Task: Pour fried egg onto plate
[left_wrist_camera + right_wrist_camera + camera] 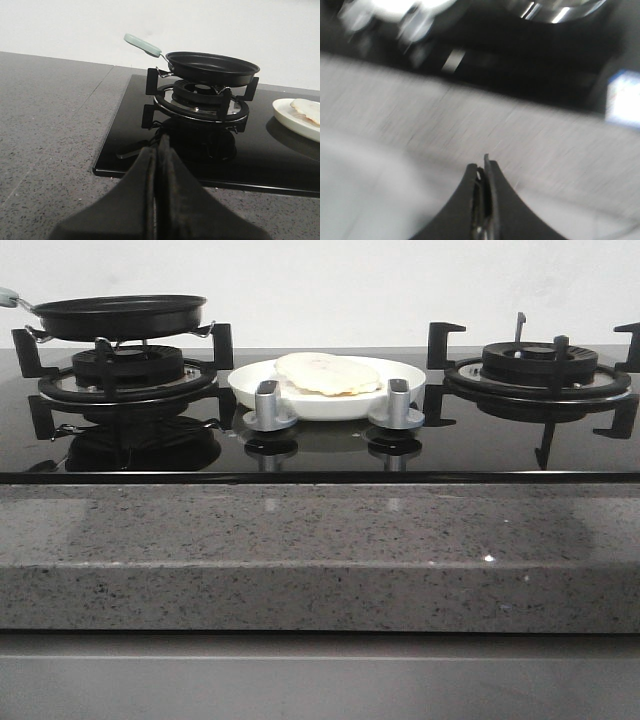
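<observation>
The fried egg (328, 373) lies flat on the plate (405, 373), which sits on the black glass hob (480, 435) between the two burners, just behind the two silver knobs (270, 405); in the front view the egg's long axis runs across the picture, left to right, and it sits about the middle of the plate, while bare white shows on both the left and the right; its yellowish underside shows as a thin line along the near edge. The black frying pan (120, 315) stands level on the left burner (125, 370), its pale green handle (8, 297) pointing off to the left and slightly upward; the right burner (540, 365) carries nothing. Neither arm appears in the front view, which alone shows the whole plate, both knobs and the speckled grey counter (320, 550) in front of the hob. The left wrist view adds what the front view lacks: the left gripper (157, 150), its dark jaws pressed together with nothing between them, hanging over the counter near the hob's front edge, apart from the pan; there the pan's inside looks bare, the handle's full length is seen, and only an edge of plate and egg shows. The right wrist view is heavily blurred; the right gripper (484, 167) is likewise clenched on nothing, over the grey counter, with the hob only a dark smear beyond.
</observation>
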`<state>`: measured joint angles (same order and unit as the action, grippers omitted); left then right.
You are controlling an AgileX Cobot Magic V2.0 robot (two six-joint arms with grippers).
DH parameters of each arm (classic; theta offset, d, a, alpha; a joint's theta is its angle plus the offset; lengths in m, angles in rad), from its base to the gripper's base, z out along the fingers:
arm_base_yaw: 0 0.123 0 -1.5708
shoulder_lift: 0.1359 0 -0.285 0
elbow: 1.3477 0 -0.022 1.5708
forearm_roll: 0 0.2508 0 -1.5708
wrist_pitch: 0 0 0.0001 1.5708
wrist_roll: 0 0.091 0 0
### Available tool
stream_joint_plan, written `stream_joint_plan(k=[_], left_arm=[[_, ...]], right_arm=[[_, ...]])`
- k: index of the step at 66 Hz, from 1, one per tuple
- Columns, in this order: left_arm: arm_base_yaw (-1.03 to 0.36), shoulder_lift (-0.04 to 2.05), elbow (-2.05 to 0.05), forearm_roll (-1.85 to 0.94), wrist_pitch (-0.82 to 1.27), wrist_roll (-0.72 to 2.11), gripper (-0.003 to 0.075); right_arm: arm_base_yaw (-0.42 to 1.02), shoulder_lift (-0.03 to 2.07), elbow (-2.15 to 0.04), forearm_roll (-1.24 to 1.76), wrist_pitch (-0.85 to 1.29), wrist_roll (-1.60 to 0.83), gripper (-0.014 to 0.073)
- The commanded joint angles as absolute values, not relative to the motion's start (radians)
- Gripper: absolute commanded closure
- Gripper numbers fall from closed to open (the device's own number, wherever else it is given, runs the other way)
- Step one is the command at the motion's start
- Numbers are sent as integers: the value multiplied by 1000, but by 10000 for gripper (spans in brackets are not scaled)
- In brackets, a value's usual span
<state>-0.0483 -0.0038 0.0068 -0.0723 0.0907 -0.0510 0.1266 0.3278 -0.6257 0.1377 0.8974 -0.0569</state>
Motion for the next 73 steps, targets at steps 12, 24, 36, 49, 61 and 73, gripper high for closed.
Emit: stream_joint_plan(k=[12, 24, 36, 49, 61, 73], left_arm=[[-54, -18, 11, -72, 0, -59, 740], [-54, -18, 11, -72, 0, -59, 740], [-54, -18, 11, -72, 0, -59, 740], [-54, -17, 11, -72, 0, -59, 740], [-54, -17, 11, -72, 0, -59, 740], [-54, -17, 11, -72, 0, -59, 740]], right_arm=[[-17, 119, -330, 37, 284, -64, 662], [-28, 40, -131, 64, 106, -60, 662], [-3, -31, -31, 100, 84, -60, 662], [25, -30, 20, 100, 23, -60, 662], [25, -29, 19, 100, 18, -60, 662], [25, -29, 19, 100, 18, -60, 662]])
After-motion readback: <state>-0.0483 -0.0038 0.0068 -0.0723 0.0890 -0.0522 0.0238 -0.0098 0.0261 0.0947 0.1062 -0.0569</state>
